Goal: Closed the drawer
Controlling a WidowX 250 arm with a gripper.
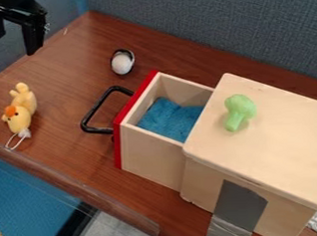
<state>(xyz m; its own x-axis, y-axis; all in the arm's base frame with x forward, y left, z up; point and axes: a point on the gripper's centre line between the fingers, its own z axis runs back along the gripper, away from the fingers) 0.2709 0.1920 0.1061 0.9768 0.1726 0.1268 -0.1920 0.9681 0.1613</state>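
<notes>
Brown surface (73,162) carries the drawer (150,160), seemingly light, stiff wood; push its red front (117,147) or black handle (97,105). Pincer (15,45) hangs, 2 fingers spread apart.

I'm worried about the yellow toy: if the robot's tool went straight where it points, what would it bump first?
Maybe the yellow toy, which lies below the tool in the picture, or the brown table beside it. The tool's height is unclear, so I can't be sure.

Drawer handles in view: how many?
1. The black handle sticks out from the red front of the open drawer. That front is seen nearly edge-on, so something small on its face could be hidden.
</notes>
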